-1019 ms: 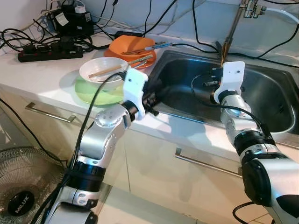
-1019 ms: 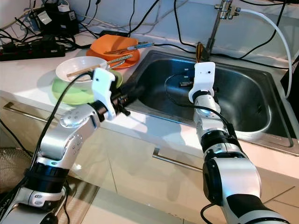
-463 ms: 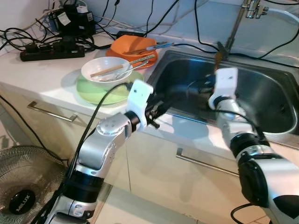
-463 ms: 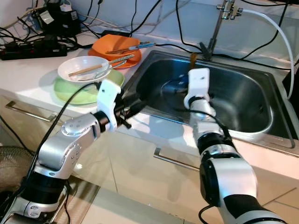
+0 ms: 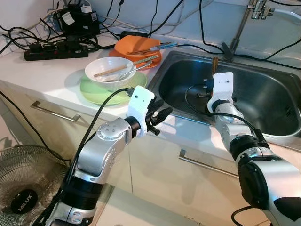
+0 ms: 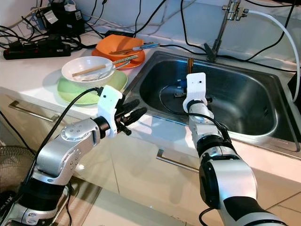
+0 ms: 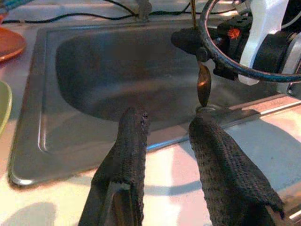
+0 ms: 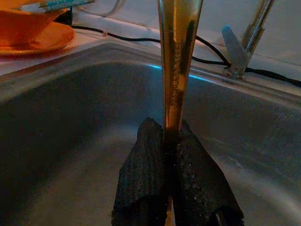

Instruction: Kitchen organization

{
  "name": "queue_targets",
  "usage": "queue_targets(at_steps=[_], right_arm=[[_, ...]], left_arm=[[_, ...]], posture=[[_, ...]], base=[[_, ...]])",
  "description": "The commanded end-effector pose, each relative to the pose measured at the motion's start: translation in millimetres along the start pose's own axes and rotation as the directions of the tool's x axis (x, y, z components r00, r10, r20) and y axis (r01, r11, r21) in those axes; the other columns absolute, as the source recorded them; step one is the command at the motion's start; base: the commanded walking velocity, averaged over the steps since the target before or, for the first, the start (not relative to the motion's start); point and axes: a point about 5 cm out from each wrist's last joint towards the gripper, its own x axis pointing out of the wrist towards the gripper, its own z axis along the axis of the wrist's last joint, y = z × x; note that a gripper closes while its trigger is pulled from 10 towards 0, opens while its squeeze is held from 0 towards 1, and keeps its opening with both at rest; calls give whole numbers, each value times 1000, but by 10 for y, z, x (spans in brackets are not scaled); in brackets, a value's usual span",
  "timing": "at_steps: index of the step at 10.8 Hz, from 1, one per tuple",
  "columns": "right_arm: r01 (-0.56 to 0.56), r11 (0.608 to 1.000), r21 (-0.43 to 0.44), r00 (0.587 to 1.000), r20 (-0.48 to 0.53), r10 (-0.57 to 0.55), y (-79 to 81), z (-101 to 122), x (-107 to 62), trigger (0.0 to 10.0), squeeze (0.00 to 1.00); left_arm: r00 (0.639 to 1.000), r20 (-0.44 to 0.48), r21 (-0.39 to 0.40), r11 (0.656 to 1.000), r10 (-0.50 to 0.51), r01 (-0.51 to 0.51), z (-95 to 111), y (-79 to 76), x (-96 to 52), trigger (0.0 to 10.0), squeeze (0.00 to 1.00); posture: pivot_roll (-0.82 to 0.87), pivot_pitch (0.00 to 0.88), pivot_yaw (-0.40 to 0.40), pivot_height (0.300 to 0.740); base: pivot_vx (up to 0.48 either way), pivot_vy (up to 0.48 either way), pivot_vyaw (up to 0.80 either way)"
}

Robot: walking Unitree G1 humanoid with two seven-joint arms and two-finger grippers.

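In the left eye view, the right gripper [image 5: 210,90] reaches over the sink [image 5: 263,123] with a brass-coloured utensil [image 5: 215,66] standing upright above it, long axis vertical, while the left gripper [image 5: 160,116] hovers above the sink's near rim with its fingers spread. The left wrist view shows the fingers [image 7: 130,150] parted over that rim, the utensil's narrow bowl end [image 7: 203,87] hanging down toward the basin. In the right wrist view the fingers [image 8: 146,174] are clamped tight on the handle [image 8: 178,61], which rises straight from them above the basin.
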Motion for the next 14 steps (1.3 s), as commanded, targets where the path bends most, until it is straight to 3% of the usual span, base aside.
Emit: queue_targets(at_steps=[1,8,9,12,13,14], right_arm=[[-1,1000,-6,1000,-25,1,22,-34,-3,10000,0],[-27,1000,0,998,-64,27,79,-138,-33,10000,0],[-30,1000,3,998,-64,30,79,-136,-32,10000,1000],[-30,1000,-3,997,-72,30,84,-158,-39,10000,1000],[-31,999,-5,997,-73,31,86,-163,-41,10000,0],[-31,999,-6,997,-74,31,87,-163,-40,10000,0]], left_arm=[[1000,-16,15,1000,2,-2,-2,-20,-16,10000,0],[998,-59,7,1000,6,-5,-61,-31,-37,10000,0],[999,-49,8,1000,6,-6,-43,-31,-33,10000,0],[999,-44,7,1000,7,-6,-34,-35,-30,10000,0],[999,-43,7,1000,9,-8,-34,-35,-29,10000,0],[999,-43,7,1000,10,-10,-34,-32,-30,10000,0]], posture=[[265,32,-34,740],[267,39,-35,740],[267,38,-36,740],[267,37,-36,740],[268,37,-37,740],[267,37,-37,740]], base=[[0,0,0],[0,0,0],[0,0,0],[0,0,0],[0,0,0],[0,0,0]])
